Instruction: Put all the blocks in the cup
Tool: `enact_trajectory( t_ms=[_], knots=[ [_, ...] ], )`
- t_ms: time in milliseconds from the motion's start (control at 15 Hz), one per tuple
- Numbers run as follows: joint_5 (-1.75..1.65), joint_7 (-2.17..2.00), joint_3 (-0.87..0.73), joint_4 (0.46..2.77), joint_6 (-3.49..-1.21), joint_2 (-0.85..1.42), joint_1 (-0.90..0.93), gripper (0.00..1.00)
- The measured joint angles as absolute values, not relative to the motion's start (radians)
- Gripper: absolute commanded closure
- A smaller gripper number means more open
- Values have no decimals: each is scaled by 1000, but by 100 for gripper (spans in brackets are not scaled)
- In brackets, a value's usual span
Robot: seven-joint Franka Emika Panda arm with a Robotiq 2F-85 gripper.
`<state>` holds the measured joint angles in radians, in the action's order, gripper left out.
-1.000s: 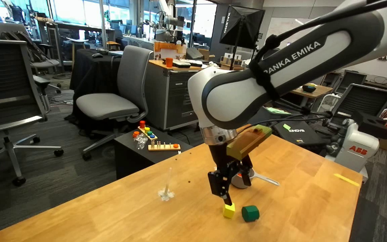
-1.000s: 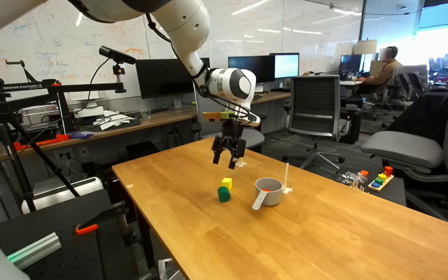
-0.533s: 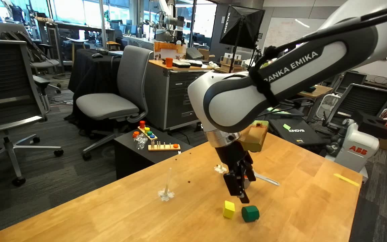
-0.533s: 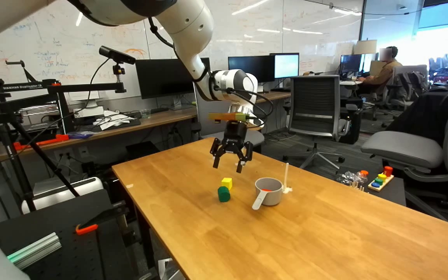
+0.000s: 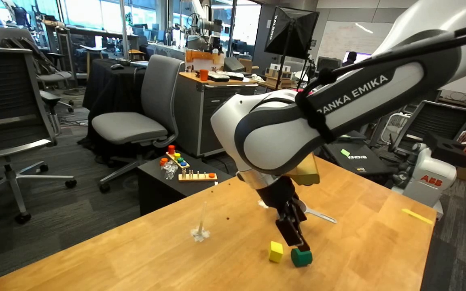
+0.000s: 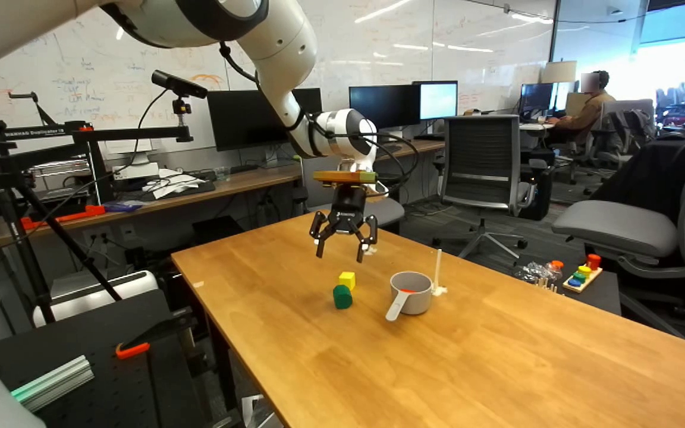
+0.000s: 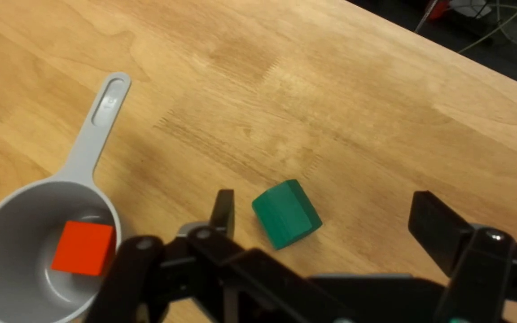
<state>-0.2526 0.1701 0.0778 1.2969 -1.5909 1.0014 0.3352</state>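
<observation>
Pincer (image 6: 339, 258) shifted toward green block (image 7: 286, 214), jaws spread wide, clear of it

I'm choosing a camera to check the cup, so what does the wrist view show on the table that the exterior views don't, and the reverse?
Only the wrist view: the inside floor of the round grey plastic-looking cup and most of the red cube in it; an exterior view shows just a red sliver.
Only the exterior views, chiefly: the yellow cube and the thin, upright whitish rod.
Shared: the dark green faceted block, the cup's grey handle, the black gripper and the brown wooden table.
</observation>
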Motion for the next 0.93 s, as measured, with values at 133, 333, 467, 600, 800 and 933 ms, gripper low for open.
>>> enact_trajectory(
  t_ms=[133,333,467,600,800,933],
  knots=[
    [-253,172,78,1295,-1591,1003,334,0],
    [-253,154,78,1294,-1603,1015,330,0],
    [-253,149,78,1283,-1608,1036,329,0],
    [-253,146,78,1260,-1612,1065,331,0],
    [-253,137,78,1216,-1613,1113,337,0],
    [-253,133,78,1186,-1613,1143,341,0]
  ],
)
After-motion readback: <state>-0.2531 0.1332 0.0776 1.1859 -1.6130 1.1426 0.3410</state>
